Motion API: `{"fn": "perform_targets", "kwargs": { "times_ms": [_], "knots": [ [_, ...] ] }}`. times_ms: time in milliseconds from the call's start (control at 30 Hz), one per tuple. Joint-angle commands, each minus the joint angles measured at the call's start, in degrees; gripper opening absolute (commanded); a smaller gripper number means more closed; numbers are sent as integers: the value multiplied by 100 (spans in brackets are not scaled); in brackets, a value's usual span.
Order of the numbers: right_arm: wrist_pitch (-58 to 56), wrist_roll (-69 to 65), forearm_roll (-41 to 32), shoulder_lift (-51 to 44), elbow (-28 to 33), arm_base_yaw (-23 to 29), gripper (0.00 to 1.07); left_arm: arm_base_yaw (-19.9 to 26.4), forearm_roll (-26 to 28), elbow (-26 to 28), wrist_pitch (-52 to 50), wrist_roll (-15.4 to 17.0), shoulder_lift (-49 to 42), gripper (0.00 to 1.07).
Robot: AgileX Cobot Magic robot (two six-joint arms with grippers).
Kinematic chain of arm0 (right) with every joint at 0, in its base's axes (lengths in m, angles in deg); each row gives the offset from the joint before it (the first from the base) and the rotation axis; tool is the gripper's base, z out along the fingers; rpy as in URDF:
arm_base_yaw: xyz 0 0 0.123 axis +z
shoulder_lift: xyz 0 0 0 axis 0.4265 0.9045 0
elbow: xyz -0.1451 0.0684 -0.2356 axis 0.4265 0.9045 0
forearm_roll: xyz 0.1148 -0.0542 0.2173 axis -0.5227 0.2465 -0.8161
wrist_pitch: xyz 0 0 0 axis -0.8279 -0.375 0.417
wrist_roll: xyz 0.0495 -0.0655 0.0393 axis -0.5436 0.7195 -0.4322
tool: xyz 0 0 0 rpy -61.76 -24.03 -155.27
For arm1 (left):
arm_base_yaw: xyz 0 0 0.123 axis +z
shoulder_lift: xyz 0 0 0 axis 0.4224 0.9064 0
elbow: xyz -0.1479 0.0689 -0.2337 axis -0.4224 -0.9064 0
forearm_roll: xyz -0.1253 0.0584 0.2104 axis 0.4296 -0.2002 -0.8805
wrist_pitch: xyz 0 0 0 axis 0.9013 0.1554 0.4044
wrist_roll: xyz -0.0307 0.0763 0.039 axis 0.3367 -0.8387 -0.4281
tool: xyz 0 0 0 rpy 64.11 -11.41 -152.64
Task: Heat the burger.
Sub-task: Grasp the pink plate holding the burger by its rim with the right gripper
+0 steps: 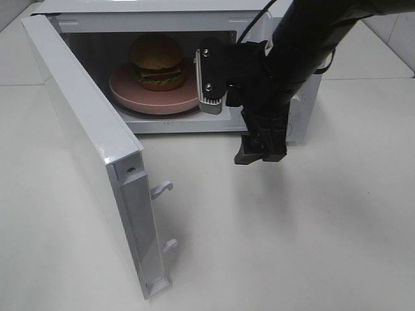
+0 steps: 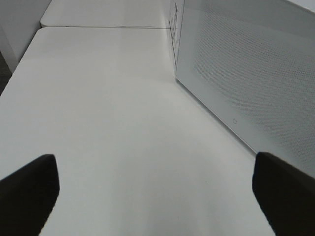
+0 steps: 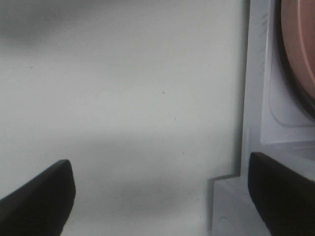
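- The right arm (image 1: 311,45), black and bulky, crosses in front of the microwave (image 1: 149,6). It hides the right side of the opening and most of the front face there.
- The burger (image 1: 155,61) sits inside the microwave on a round, matte pink plate (image 1: 130,97). The plate's right rim is lost behind the arm's wrist block.
- We can make out a rounded brown bun, a green leafy layer and a dark patty. Finer detail is dim in the shadowed cavity.
- The door (image 1: 78,129), white and flat, stands swung wide open on the left. Two small white latch hooks (image 1: 162,188) stick out from its edge.
- The right gripper (image 1: 259,155) points down over the table (image 1: 292,227), just in front of the microwave's lower right corner. In the high view its tips merge into one dark shape.
- The right wrist view shows its fingers (image 3: 39,196) spread far apart, with bare table between them. A sliver of pink plate is cut off at the frame edge.
- The left gripper (image 2: 157,196) shows only in its own wrist view. Its two dark tips stand wide apart over smooth pale table, holding nothing.
- Beside it rises a white panel with a fine dotted mesh, most likely the door's outer face.
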Motion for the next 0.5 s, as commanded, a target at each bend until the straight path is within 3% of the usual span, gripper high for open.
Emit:
{"fn": "perform_targets", "kwargs": {
  "times_ms": [33,500],
  "knots": [
    [-86,69,17,275,-292,74,93,11,-6,-17,-6,6,-52,100],
    [-785,670,23,1473,-1667,269,83,11,-6,-17,-6,6,-52,100]
  ]
}}
